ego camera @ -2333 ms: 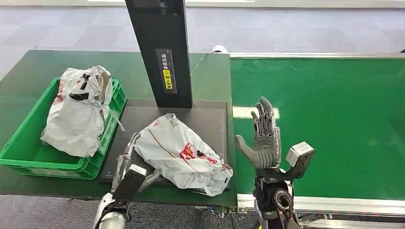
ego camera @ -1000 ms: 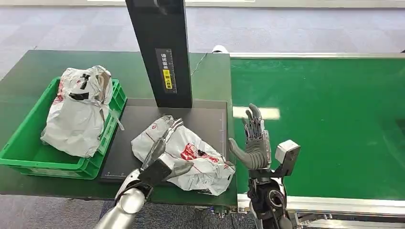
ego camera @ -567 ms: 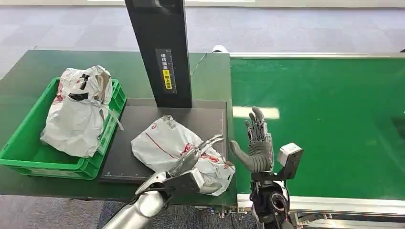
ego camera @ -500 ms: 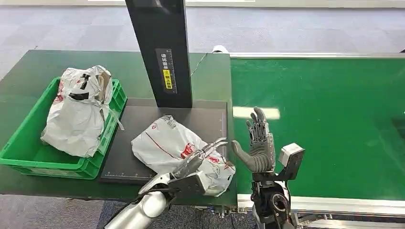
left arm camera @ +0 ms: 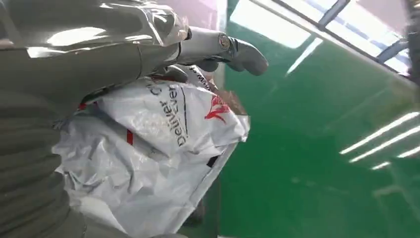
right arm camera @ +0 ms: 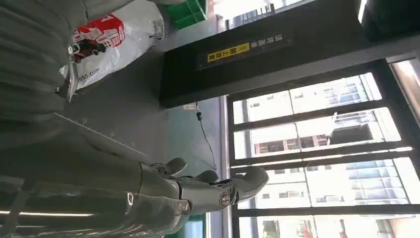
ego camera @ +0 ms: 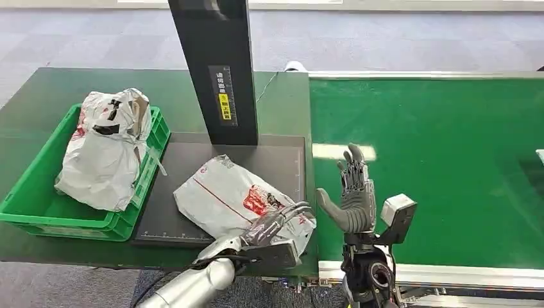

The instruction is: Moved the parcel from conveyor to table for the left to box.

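The parcel, a crumpled white bag with red print, lay on the dark mat on the table, near its front right edge. The left hand rested on the parcel's near right end, fingers stretched out over it. The right hand stood upright over the conveyor, fingers apart, holding nothing. A second bag filled the green bin at left.

Both arms are polished silver. The left hand and right hand have grey ribbed covers, thick grey thumbs, darker fingers, and boxy grey wrist cameras.
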You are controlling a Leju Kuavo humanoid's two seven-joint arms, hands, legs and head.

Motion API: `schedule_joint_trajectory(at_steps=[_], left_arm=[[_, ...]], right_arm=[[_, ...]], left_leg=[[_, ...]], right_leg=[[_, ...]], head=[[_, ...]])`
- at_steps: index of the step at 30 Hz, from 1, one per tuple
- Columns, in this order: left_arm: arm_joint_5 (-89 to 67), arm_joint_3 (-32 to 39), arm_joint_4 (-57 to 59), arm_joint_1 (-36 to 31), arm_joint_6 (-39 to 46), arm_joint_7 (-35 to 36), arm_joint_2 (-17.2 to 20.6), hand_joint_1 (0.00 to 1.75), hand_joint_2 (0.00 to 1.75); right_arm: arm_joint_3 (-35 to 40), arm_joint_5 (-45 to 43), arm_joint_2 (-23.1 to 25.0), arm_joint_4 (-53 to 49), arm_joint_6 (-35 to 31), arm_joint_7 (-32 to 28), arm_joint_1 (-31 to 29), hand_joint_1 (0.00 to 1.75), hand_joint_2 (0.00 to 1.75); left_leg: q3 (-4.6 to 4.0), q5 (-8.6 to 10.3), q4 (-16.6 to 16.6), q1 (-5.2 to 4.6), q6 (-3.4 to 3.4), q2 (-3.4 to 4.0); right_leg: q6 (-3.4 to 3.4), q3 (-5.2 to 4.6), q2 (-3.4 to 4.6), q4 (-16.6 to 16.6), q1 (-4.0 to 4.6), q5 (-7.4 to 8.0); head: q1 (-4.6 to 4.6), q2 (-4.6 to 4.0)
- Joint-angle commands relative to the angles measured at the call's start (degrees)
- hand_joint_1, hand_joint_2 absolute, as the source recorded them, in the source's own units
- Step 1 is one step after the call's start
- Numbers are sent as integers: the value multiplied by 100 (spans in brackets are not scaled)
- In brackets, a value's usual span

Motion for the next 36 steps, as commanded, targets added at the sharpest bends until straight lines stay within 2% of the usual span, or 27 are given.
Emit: schedule_joint_trajectory(at_steps=[1, 2, 3, 15, 24, 30, 34, 36], left_arm=[[-376, -91, 1305, -370, 218, 25, 94, 134, 175], [-389, -95, 1308, -343, 222, 14, 87, 164, 175], [-428, -133, 1299, -334, 209, -19, 94, 175, 175], [-417, -102, 1183, -272, 221, -129, 129, 175, 175], [-34, 407, 167, 64, 777, -358, 372, 175, 175], [1156, 1595, -2081, 767, 1171, -731, 792, 175, 175], [1758, 2437, -3997, 1588, 1395, -1055, 1079, 175, 175], [1884, 2670, -4476, 1880, 1400, -1152, 1126, 175, 175]], right_arm=[[31, -106, -93, 261, 43, 44, -337, 0, 175], [44, -113, -95, 289, 42, 42, -354, 0, 175], [54, -121, -99, 313, 45, 39, -367, 0, 175], [100, -155, -114, 424, 54, 16, -430, 0, 175], [108, -197, -149, 427, 51, -43, -265, 0, 175], [80, -219, -232, 236, 33, -72, -41, 0, 175], [75, -249, -257, 212, -4, -135, 159, 0, 175], [76, -248, -259, 174, -3, -175, 253, 0, 175]], left_leg=[[9, 8, -9, 1, 0, 12], [18, 3, -6, -1, 0, 11], [18, 7, -11, 0, 1, 15], [35, 4, -10, -1, 1, 13], [28, 9, -16, 1, 1, 19], [15, 4, -5, 1, 0, 11], [-1, 1, -2, 5, 0, 21], [-1, -1, -5, 3, 1, 23]], right_leg=[[-3, 5, 12, -9, 1, 11], [-2, 13, 11, -4, 0, 6], [-3, 14, 14, -10, 1, 11], [-2, 31, 14, -7, -1, 6], [-4, 23, 19, -15, 2, 13], [-3, 9, 11, -3, 2, 5], [-3, -10, 20, -3, 5, 7], [-3, -8, 23, -4, 4, 4]], head=[[2, 0], [0, 0], [2, 0], [2, 0], [2, 0], [-2, 0], [0, 0], [0, 0]])
